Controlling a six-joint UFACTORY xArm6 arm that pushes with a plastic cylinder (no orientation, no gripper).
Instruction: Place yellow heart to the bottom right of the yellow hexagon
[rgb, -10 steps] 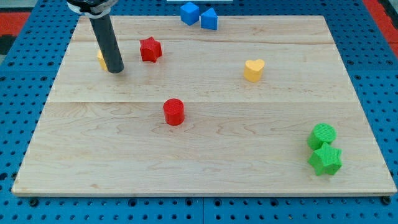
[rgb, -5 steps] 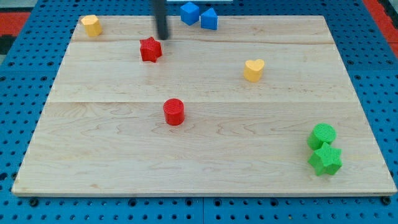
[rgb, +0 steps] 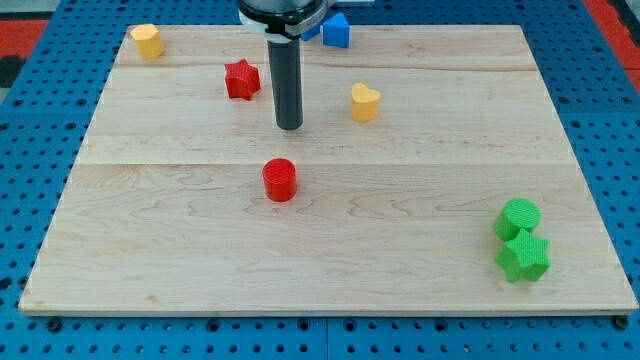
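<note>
Here yellow heart (rgb: 365, 102) upright, lobes up-left, right of my tip (rgb: 289, 126).

so the arm's basically just a straight, round rod (rgb: 288, 85), dark grey to black with a smooth matte look. It hangs from a wider collar (rgb: 280, 14), black with a white band, ending at my tip (rgb: 289, 127).

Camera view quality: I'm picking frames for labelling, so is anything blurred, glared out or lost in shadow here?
Camera view: light is even and soft, with only faint shadows under the blocks; no glare on the wooden board; my tip and the yellow heart to its right look sharp; the rod partly hides one blue block at the view's top.
</note>
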